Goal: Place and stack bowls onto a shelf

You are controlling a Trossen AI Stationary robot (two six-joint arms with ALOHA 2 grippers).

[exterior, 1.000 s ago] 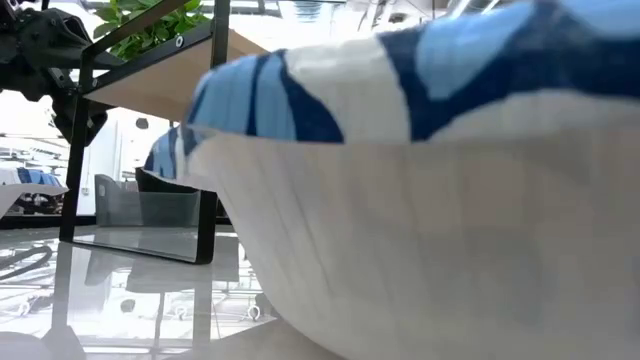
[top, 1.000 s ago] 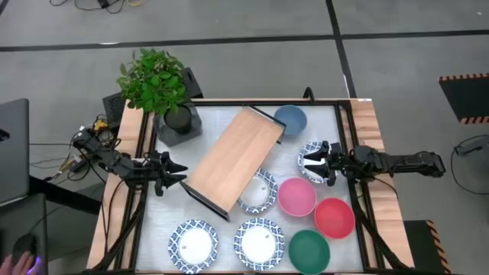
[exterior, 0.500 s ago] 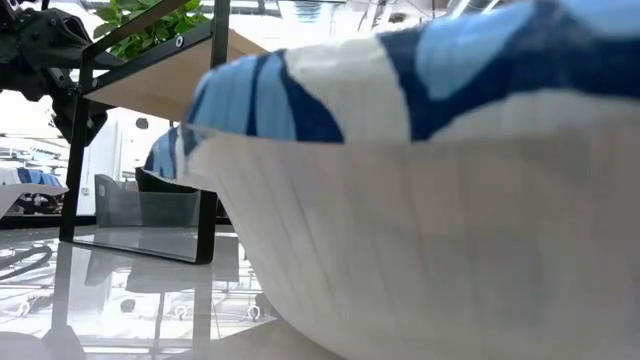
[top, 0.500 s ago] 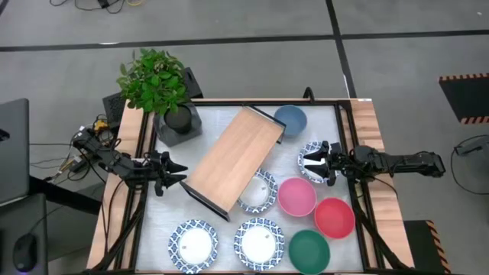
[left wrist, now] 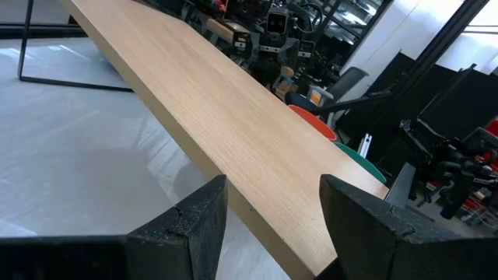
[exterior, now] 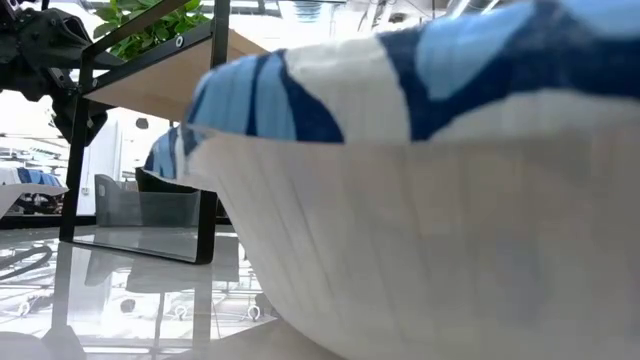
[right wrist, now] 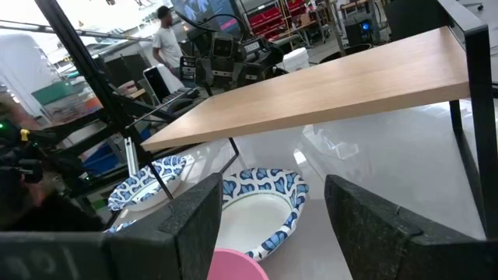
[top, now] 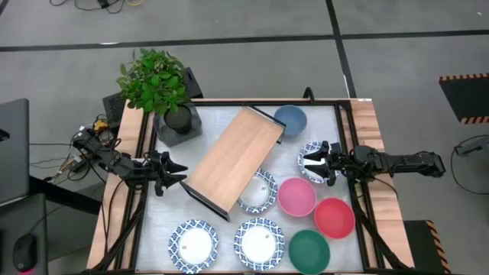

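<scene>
Lying diagonally mid-table, the shelf (top: 233, 159) has a patterned dish (top: 257, 191) tucked under its edge, which no view reveals fully, while the left gripper (top: 174, 173) and right gripper (top: 312, 162) flank the shelf with fingers spread.

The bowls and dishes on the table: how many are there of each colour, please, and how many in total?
Blue bowl: 1
Pink bowl: 1
Red bowl: 1
Green bowl: 1
White dishes with blue patterned rims: 4
Total: 8; none is on the shelf yet.
</scene>
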